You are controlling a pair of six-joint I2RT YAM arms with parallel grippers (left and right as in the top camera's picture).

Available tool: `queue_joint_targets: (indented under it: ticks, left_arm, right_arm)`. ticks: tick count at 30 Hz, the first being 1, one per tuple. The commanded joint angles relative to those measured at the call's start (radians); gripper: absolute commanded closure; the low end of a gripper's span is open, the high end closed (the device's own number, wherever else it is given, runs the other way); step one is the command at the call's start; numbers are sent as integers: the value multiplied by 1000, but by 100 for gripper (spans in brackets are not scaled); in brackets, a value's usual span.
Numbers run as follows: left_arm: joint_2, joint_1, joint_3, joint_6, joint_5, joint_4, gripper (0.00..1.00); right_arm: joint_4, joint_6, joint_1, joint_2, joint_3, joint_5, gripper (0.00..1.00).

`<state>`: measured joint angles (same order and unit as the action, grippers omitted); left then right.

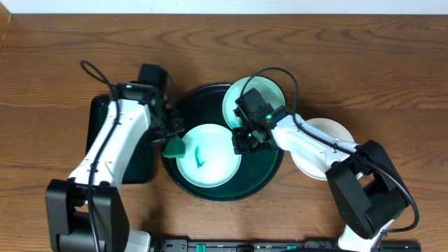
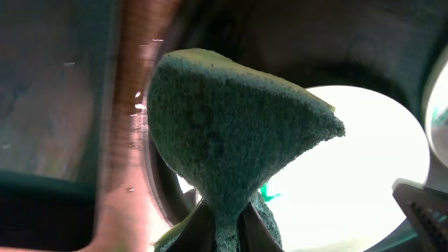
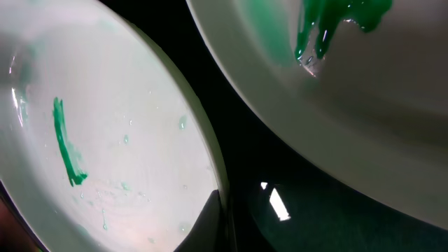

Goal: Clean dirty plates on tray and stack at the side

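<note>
Left tool [image 2: 225, 227]: pinched narrow on the lower end of a green sponge [image 2: 231, 119], which fans out wide beyond the tips.
Just past the sponge and below it: streaked plate [image 2: 350, 161], pale, lying flat in the round black tray [image 1: 210, 194].
To this tool's outer side, under its arm: rectangular tray [image 1: 140, 168], black, on the wooden surface [image 1: 350, 56].

Right tool [image 1: 245, 142]: jaws drawn narrow, the streaked plate's rim between them.
One dark tip touching the rim of the same streaked plate, on the side opposite the sponge.
Directly ahead of that tip, on the plate's face: green streak [image 3: 66, 143], with faint smudges and droplets around it.
Across a dark strip of tray floor from the tip: second plate [image 3: 350, 119], pale, near the streaked plate but apart from it.
On its face: glossy green smear [image 3: 336, 21].
Seen from overhead at the tray's edge, behind the right tool.
Farthest out, back along the right arm: white plate [image 1: 329, 133] on the surface, just beside the tray and partly hidden by the arm.
</note>
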<state>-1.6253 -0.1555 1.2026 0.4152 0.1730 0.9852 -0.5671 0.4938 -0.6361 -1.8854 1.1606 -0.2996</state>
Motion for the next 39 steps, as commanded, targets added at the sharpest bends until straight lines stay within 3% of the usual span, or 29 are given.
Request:
queue_joint_targets:
  ticks: [1,6,17,22,27,31,35,39]
  left_arm:
    - [2,-45,-8,36,-10,-17,93]
    - [-38,-106,-8,84,-92,-70,92]
    - [-186,-197,-15,100,-72,-56,93]
    - [-200,-223,-87,98,-30,-122,93]
    - [-200,-226,-189,-19,203,-254,93]
    - [-200,-225,-204,-191,385,-277,93]
    - [-198,-211,-190,-246,375,-281,93]
    - [-192,-165,-137,-184,231,-232,93]
  right_arm:
    - [-3,7,-7,-6,21,-16,99]
    - [-5,7,-7,-6,21,-16,99]
    - [-6,6,-7,-6,21,-14,99]
    - [-9,6,-7,-6,21,-15,99]
    - [-8,6,-7,-6,21,-15,99]
    - [-9,6,-7,-6,21,-15,99]
    - [-8,6,-7,-6,21,-15,99]
    - [-8,7,-7,-6,21,-15,99]
